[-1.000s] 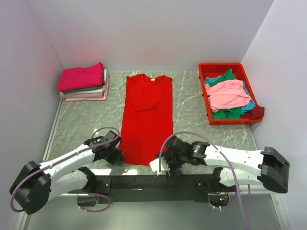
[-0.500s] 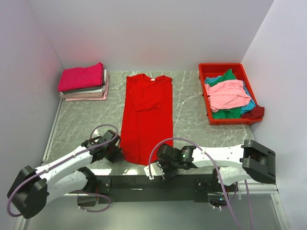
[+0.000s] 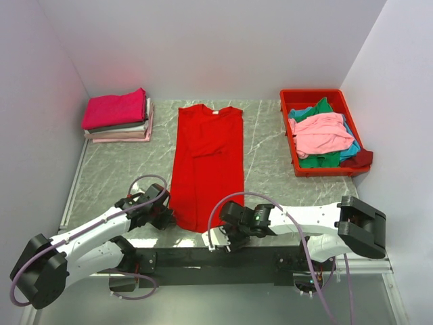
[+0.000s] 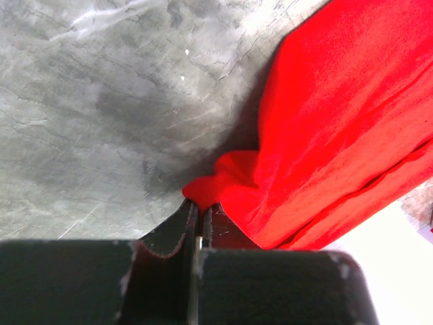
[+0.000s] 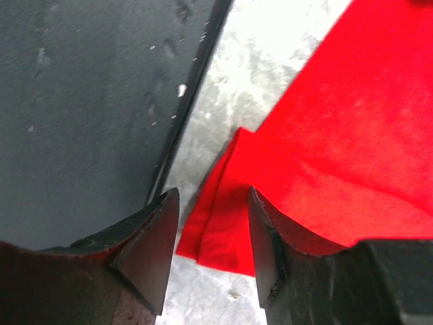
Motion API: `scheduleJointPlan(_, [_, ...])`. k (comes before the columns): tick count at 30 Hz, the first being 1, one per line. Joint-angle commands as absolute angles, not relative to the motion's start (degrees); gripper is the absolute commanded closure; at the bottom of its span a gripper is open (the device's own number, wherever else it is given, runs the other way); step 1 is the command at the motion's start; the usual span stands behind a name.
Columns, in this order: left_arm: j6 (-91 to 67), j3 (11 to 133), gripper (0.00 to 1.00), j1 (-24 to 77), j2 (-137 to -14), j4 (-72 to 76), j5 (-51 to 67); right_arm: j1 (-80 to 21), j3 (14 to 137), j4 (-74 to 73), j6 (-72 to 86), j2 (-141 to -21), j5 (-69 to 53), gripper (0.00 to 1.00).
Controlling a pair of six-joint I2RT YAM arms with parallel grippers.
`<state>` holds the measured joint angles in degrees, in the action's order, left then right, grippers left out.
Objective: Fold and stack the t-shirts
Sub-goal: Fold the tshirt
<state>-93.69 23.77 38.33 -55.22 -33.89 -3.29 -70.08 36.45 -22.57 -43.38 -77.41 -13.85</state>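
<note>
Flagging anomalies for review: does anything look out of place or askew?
A dark red garment hangs over the near right corner of the red bin. Otherwise the folded stack looks tidy, and the red t-shirt lies flat, one hem corner bunched in the left pincer.

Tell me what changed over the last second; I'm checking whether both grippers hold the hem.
The right gripper moved down to the red t-shirt's near right corner, jaws open around it. The left gripper barely moved and is shut on the near left corner. The shirt, the folded stack and the red bin stayed put.
</note>
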Motion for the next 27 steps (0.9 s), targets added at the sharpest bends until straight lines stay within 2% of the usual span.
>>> scheduleJointPlan(1, [-92.99, 23.56, 1.00, 38.23, -54.23, -32.43, -2.99, -69.26, 38.06, -26.11, -43.86, -76.64, -16.70, 0.47])
scheduleJointPlan(7, [-92.99, 23.64, 1.00, 38.23, -54.31, -32.17, -2.90, -69.08, 37.18, -24.96, -43.68, -79.18, -13.45, 0.50])
scheduleJointPlan(12, [-92.90, 23.47, 1.00, 38.23, -54.32, -31.73, -2.64, -68.82, 37.26, -22.68, -42.02, -83.05, -8.01, 0.59])
scheduleJointPlan(18, [-92.29, 22.50, 1.00, 38.23, -53.97, -30.94, -2.20, -67.94, 38.67, -23.55, -40.61, -84.90, -6.42, 0.77])
scheduleJointPlan(19, [-92.37, 22.15, 1.00, 38.32, -53.79, -30.85, -2.20, -67.33, 38.85, -23.55, -40.52, -84.21, -7.03, 0.87])
scheduleJointPlan(22, [-92.37, 21.19, 1.00, 38.23, -53.35, -29.27, -1.94, -65.75, 40.34, -24.87, -40.08, -82.19, -9.83, 1.00])
scheduleJointPlan(27, [-89.05, 23.27, 1.00, 38.06, -54.66, -23.23, -0.44, -56.02, 45.07, -30.31, -42.70, -74.04, -22.20, 1.00])
